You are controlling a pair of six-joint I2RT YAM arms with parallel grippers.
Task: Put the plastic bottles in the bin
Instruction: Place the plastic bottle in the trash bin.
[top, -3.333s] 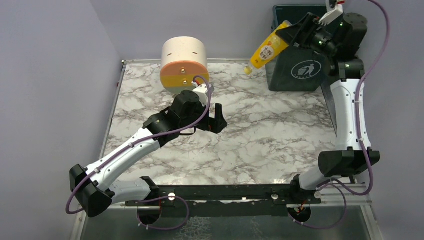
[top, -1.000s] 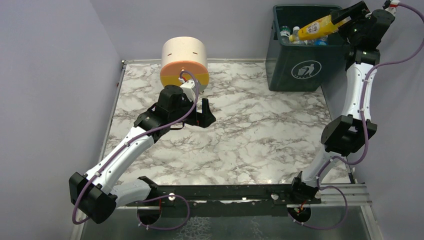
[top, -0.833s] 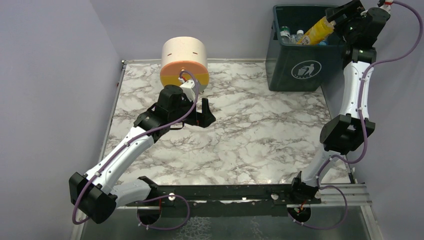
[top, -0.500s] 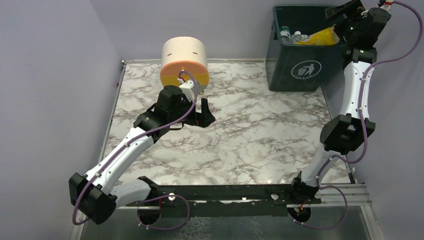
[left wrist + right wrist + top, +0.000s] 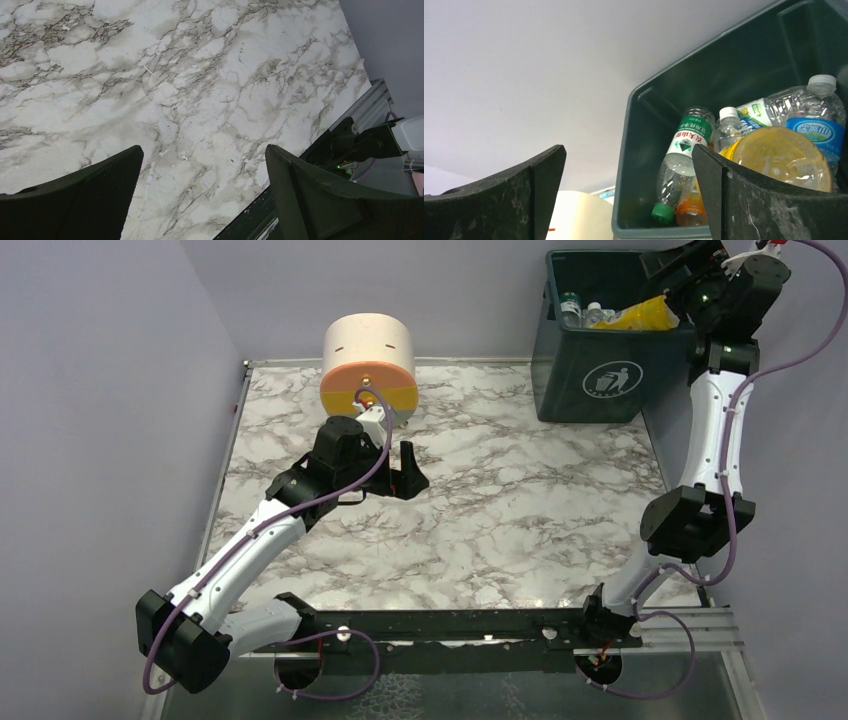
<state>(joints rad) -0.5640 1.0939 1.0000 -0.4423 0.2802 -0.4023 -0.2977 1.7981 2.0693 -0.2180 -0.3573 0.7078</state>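
Your veined marble counter [image 5: 500, 510] bears a square teal bin [image 5: 600, 380] of clear plastic bottles [image 5: 684, 145]; left claw [image 5: 200, 200] and right claw [image 5: 626, 165] gape wide.

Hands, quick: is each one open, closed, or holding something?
Left hand: open, empty.
Right hand: open, empty; yellow bottle lies in the bin.

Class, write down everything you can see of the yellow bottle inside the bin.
The yellow bottle is translucent plastic, yellow to orange, with a rounded base that faces the right wrist camera. It lies tilted on top of the pile in the dark green bin, resting against clear bottles with green and blue labels. The open right end effector above does not touch it.
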